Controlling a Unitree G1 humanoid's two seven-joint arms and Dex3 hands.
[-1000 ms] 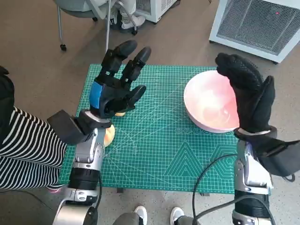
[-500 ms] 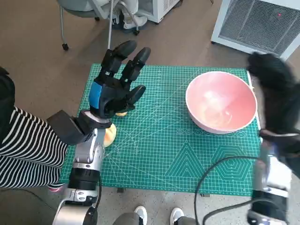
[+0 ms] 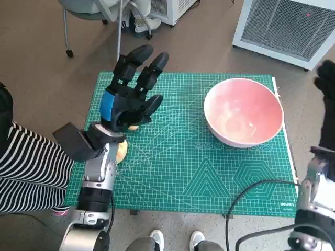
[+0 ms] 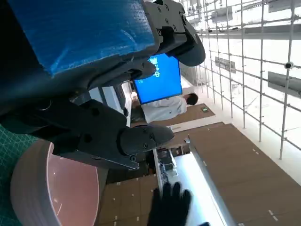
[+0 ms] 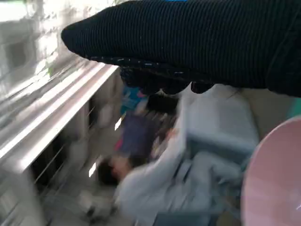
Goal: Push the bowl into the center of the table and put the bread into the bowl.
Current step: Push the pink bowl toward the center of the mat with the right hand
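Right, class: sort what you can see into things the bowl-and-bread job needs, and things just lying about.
Needed for the job:
pink bowl
bread, mostly hidden under the left arm
green mat
left hand
right hand

Just lying about:
black cable
white machine
chair
person in a striped sleeve

No text readable anywhere, small white print on green cutting mat (image 3: 220, 172) corner too tiny to make out

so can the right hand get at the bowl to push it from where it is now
Probably yes. The right hand is raised just beyond the mat's right edge, beside the pink bowl, apart from it. Nothing lies between them, and the bowl's outer side faces the hand.
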